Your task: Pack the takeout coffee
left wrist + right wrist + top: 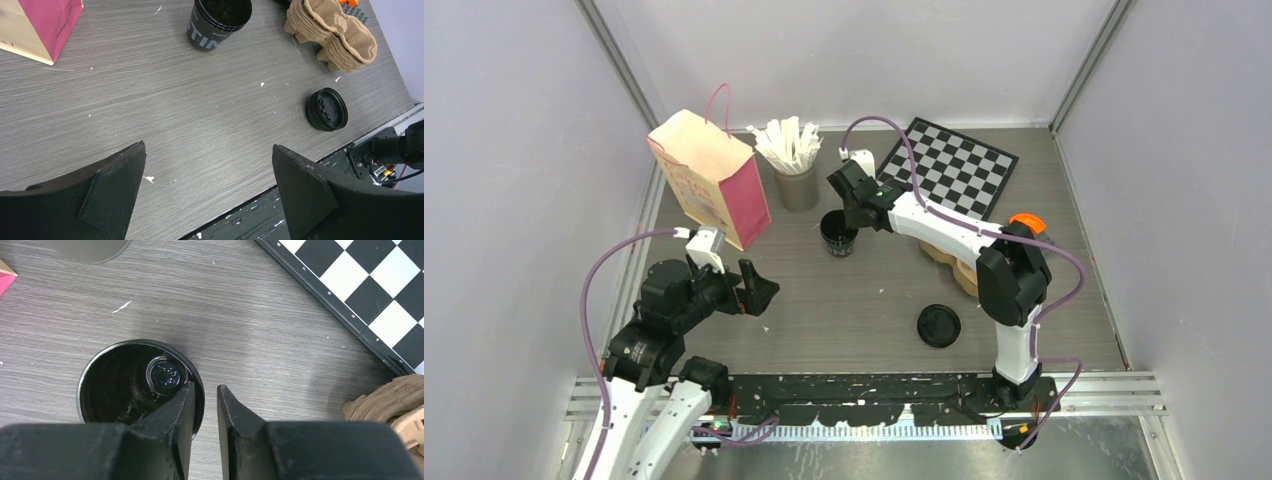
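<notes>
Left gripper (209, 147): raised well above the table at near left, jaws spread wide, holding nothing.
Black lid (939, 325): lying loose on the table (844, 300), off any cup.
Pulp carrier (332, 35): sitting empty.
Black cup (125, 385): standing mid-table, uncovered. The right gripper (205, 390) is straddling its rim, one finger inside and one outside; a firm grip cannot be told.
Pink paper bag (714, 180): standing beyond.
Packing is judged barely beginning, with lidding and loading remaining.

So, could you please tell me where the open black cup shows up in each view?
Top external: the black cup sits near centre.
Left wrist: black cup at top edge, centre.
Right wrist: black cup lower left, seen from above.
Shared landmark: the brown pulp carrier, to its right in every view.
</notes>
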{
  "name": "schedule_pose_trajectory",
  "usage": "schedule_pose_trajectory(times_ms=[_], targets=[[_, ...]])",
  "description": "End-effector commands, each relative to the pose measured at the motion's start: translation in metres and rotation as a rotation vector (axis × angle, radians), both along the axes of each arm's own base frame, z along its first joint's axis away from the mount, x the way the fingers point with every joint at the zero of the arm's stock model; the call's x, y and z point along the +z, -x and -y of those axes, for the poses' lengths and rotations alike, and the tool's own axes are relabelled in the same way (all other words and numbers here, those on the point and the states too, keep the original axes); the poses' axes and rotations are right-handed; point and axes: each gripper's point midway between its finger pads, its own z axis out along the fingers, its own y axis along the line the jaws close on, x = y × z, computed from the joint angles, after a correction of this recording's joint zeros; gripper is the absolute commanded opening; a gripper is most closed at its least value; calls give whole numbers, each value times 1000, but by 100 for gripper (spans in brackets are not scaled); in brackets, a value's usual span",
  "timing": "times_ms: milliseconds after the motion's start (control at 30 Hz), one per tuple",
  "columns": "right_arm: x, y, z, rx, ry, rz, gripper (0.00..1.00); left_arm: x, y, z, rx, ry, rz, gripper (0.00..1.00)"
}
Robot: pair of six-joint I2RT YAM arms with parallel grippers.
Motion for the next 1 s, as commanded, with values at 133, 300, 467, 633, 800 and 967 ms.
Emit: schedule_pose_trajectory(times_ms=[133,300,467,633,800,967], targets=[[17,-7,0,3,13,40,26,6,-5,1,5,13,32,99],[13,-5,-3,15,0,26,21,6,-5,0,9,11,33,99],[14,-5,-6,22,-9,24,16,6,-5,0,11,10,32,99],[18,-6,-6,17,-9,33,4,6,-6,0,12,9,31,99],[22,-4,-4,10,-10,26,0,6,-6,-1,14,8,31,99],[33,8,-10,14,-101,1,0,5,-6,-1,14,8,30,98]])
